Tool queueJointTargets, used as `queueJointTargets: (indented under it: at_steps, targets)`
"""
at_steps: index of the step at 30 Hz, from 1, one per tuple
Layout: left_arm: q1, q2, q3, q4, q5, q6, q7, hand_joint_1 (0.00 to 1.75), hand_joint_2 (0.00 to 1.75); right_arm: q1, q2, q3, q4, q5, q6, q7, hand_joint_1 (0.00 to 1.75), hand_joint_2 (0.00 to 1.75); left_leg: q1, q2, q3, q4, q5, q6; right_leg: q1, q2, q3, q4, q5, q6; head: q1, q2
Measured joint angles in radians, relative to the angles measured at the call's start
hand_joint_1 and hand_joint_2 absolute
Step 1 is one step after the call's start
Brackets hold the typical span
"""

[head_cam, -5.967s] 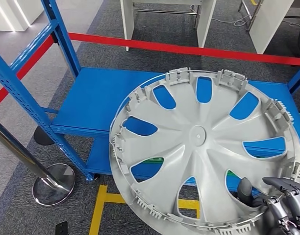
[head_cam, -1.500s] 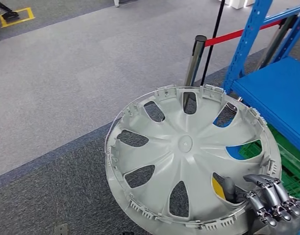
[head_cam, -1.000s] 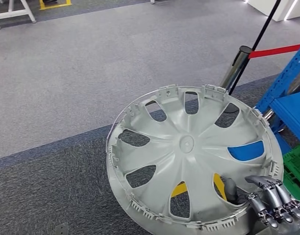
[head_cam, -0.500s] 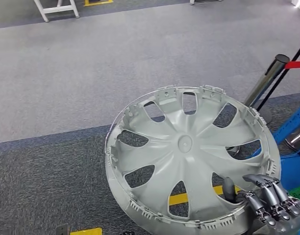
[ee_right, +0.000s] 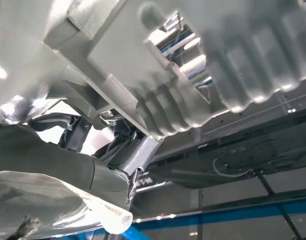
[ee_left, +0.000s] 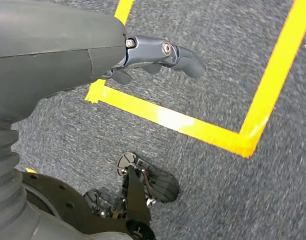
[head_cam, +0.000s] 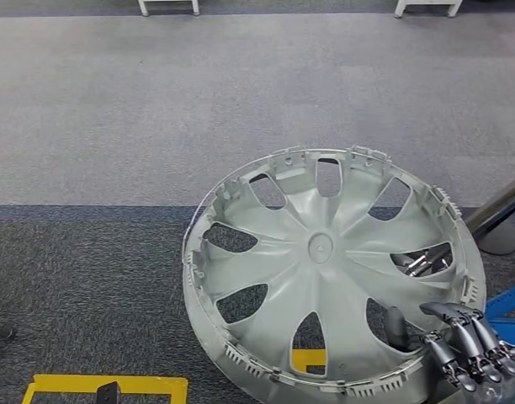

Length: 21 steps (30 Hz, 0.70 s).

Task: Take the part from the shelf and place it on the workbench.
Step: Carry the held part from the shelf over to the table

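Note:
The part is a large silver-grey wheel cover (head_cam: 325, 269) with spoke-shaped cut-outs, held tilted above the carpet at the lower right of the head view. My right hand (head_cam: 461, 349) grips its near right rim, thumb inside a cut-out and fingers over the edge. In the right wrist view the cover's ribbed rim (ee_right: 170, 95) passes close over my right hand (ee_right: 79, 175). In the left wrist view my left hand (ee_left: 106, 55) hangs above the carpet, fingers stretched out, holding nothing.
Grey carpet floor (head_cam: 178, 109) stretches ahead. Yellow floor tape (head_cam: 103, 387) marks a box at the lower left. A chrome barrier post (head_cam: 499, 210) leans in at the right edge, with a corner of the blue shelf (head_cam: 509, 299) below it. White furniture legs (head_cam: 169, 7) stand far off.
The whole scene has swung: the camera turned away from the blue shelf toward open carpet. The wheel cover stays in my right hand in the same pose.

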Motion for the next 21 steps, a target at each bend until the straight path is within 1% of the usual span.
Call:
queueJointTargets:
  at_steps: [1, 2, 3, 4, 5, 6, 7, 8, 9, 10, 11, 12, 13, 14, 15, 16, 17, 18, 19, 20, 21]
  targets:
    - [0.0, 0.0, 0.0, 0.0, 0.0, 0.0, 0.001, 0.0, 1.75, 0.0, -0.001, 0.0, 0.0, 0.0, 0.0, 0.0, 1.75, 1.75, 0.001, -0.015, 0.001, 0.002, -0.001, -0.001, -0.001, 0.002, 0.008, -0.032, 0.033, 0.001, 0.0, 0.0]
    - [0.0, 0.0, 0.0, 0.0, -0.001, 0.0, 0.001, 0.0, 1.75, 0.0, -0.001, 0.0, 0.001, 0.0, 0.0, 0.0, 1.75, 1.75, 0.003, -0.03, 0.002, 0.006, -0.003, -0.004, -0.004, 0.011, 0.031, -0.093, 0.076, 0.003, 0.0, 0.0]
    - [0.0, 0.0, 0.0, 0.0, -0.001, 0.0, 0.001, 0.0, 1.75, -0.001, -0.002, 0.0, 0.001, 0.0, 0.0, 0.0, 1.75, 1.75, 0.004, -0.044, -0.001, 0.011, -0.006, -0.01, -0.008, 0.037, 0.059, -0.157, 0.106, 0.005, 0.001, 0.0]
    - [0.0, 0.0, 0.0, 0.0, -0.002, 0.0, 0.002, 0.0, 1.75, -0.001, -0.002, 0.0, 0.002, 0.0, 0.0, 0.0, 1.75, 1.75, 0.005, -0.057, -0.005, 0.02, -0.01, -0.015, -0.012, 0.063, 0.084, -0.21, 0.125, 0.005, 0.0, 0.0]
    - [-0.001, 0.001, 0.0, 0.0, -0.002, 0.0, 0.003, 0.0, 1.75, 0.0, -0.002, 0.0, 0.002, 0.001, 0.0, 0.0, 1.75, 1.75, 0.006, -0.069, -0.011, 0.026, -0.011, -0.021, -0.015, 0.085, 0.099, -0.241, 0.13, 0.003, 0.001, 0.0]
    - [-0.001, 0.001, 0.0, 0.0, -0.003, 0.0, 0.004, 0.0, 1.75, 0.0, -0.003, 0.0, 0.003, 0.002, 0.0, 0.0, 1.75, 1.75, 0.007, -0.08, -0.016, 0.029, -0.011, -0.027, -0.014, 0.098, 0.106, -0.25, 0.125, -0.002, 0.001, 0.0]
    - [0.0, 0.001, 0.0, 0.0, -0.004, 0.0, 0.004, 0.0, 1.75, 0.001, -0.003, 0.0, 0.003, 0.003, 0.0, 0.0, 1.75, 1.75, 0.01, -0.092, -0.02, 0.031, -0.01, -0.032, -0.013, 0.09, 0.109, -0.253, 0.125, -0.008, 0.001, 0.0]
    - [0.002, 0.002, 0.0, 0.001, -0.005, 0.001, 0.005, 0.0, 1.75, 0.002, -0.003, 0.001, 0.003, 0.004, 0.0, 0.0, 1.75, 1.75, 0.012, -0.099, -0.022, 0.031, -0.009, -0.036, -0.012, 0.077, 0.11, -0.252, 0.126, -0.015, 0.001, 0.0]
    - [0.004, 0.002, 0.0, 0.001, -0.005, 0.001, 0.006, 0.0, 1.75, 0.002, -0.003, 0.001, 0.003, 0.005, 0.0, 0.0, 1.75, 1.75, 0.011, -0.088, -0.026, 0.039, -0.014, -0.04, -0.012, 0.064, 0.114, -0.254, 0.126, -0.022, -0.002, 0.0]
    - [0.004, 0.002, 0.0, 0.001, -0.005, 0.001, 0.006, 0.0, 1.75, 0.002, -0.003, 0.001, 0.003, 0.005, 0.0, 0.0, 1.75, 1.75, 0.01, -0.063, -0.037, 0.065, -0.029, -0.044, -0.012, 0.049, 0.118, -0.256, 0.126, -0.029, -0.006, 0.0]
    - [0.004, 0.002, 0.0, 0.001, -0.005, 0.001, 0.006, 0.0, 1.75, 0.002, -0.003, 0.002, 0.003, 0.005, 0.0, 0.0, 1.75, 1.75, 0.009, -0.031, -0.058, 0.109, -0.053, -0.047, -0.01, 0.032, 0.121, -0.258, 0.124, -0.036, -0.009, 0.0]
    - [0.003, 0.002, 0.0, 0.001, -0.005, 0.001, 0.006, 0.0, 1.75, 0.002, -0.003, 0.002, 0.003, 0.005, 0.0, 0.0, 1.75, 1.75, 0.008, 0.002, -0.087, 0.171, -0.083, -0.05, -0.006, 0.016, 0.124, -0.258, 0.122, -0.04, -0.013, 0.0]
    - [0.002, 0.002, 0.0, 0.001, -0.004, 0.001, 0.006, 0.0, 1.75, 0.002, -0.003, 0.003, 0.003, 0.006, 0.0, 0.0, 1.75, 1.75, 0.009, 0.019, -0.12, 0.238, -0.112, -0.052, -0.003, -0.001, 0.125, -0.258, 0.119, -0.044, -0.014, 0.0]
    - [0.001, 0.002, 0.0, 0.001, -0.002, 0.001, 0.006, 0.0, 1.75, 0.001, -0.003, 0.005, 0.004, 0.007, 0.0, 0.0, 1.75, 1.75, 0.01, 0.026, -0.144, 0.287, -0.128, -0.052, 0.0, -0.016, 0.127, -0.258, 0.117, -0.046, -0.014, 0.0]
    - [0.002, 0.002, 0.0, 0.001, 0.0, 0.0, 0.006, 0.0, 1.75, 0.001, -0.003, 0.007, 0.005, 0.01, 0.0, 0.0, 1.75, 1.75, 0.01, 0.029, -0.155, 0.308, -0.128, -0.051, 0.003, -0.031, 0.128, -0.258, 0.115, -0.048, -0.014, 0.0]
    - [0.003, 0.002, 0.001, 0.001, 0.003, 0.0, 0.006, 0.0, 1.75, -0.001, -0.003, 0.011, 0.007, 0.014, 0.0, 0.0, 1.75, 1.75, 0.009, 0.031, -0.145, 0.289, -0.108, -0.047, 0.005, -0.043, 0.131, -0.258, 0.112, -0.049, -0.014, 0.0]
    - [0.005, 0.002, 0.002, 0.001, 0.004, 0.0, 0.006, 0.0, 1.75, -0.003, -0.003, 0.014, 0.009, 0.018, 0.0, 0.0, 1.75, 1.75, 0.007, 0.036, -0.118, 0.235, -0.075, -0.042, 0.007, -0.056, 0.135, -0.258, 0.109, -0.048, -0.014, 0.0]
    - [0.006, 0.003, 0.003, 0.001, 0.005, -0.001, 0.006, 0.0, 1.75, -0.006, -0.003, 0.018, 0.011, 0.022, 0.0, 0.001, 1.75, 1.75, 0.001, 0.054, -0.082, 0.167, -0.044, -0.034, 0.008, -0.067, 0.139, -0.259, 0.105, -0.047, -0.013, 0.0]
    - [0.005, 0.004, 0.004, 0.001, 0.006, -0.002, 0.006, 0.0, 1.75, -0.008, -0.003, 0.021, 0.013, 0.026, 0.0, 0.001, 1.75, 1.75, -0.007, 0.075, -0.05, 0.104, -0.022, -0.025, 0.01, -0.077, 0.142, -0.259, 0.101, -0.044, -0.014, 0.0]
    - [0.004, 0.006, 0.005, 0.001, 0.006, -0.003, 0.006, 0.0, 1.75, -0.012, -0.003, 0.024, 0.015, 0.028, 0.0, 0.002, 1.75, 1.75, -0.015, 0.092, -0.029, 0.062, -0.012, -0.018, 0.011, -0.087, 0.145, -0.26, 0.098, -0.041, -0.013, 0.0]
    - [0.003, 0.007, 0.005, 0.001, 0.007, -0.004, 0.006, 0.0, 1.75, -0.016, -0.003, 0.027, 0.017, 0.031, 0.0, 0.002, 1.75, 1.75, -0.021, 0.102, -0.021, 0.043, -0.013, -0.013, 0.012, -0.096, 0.147, -0.263, 0.096, -0.037, -0.014, 0.0]
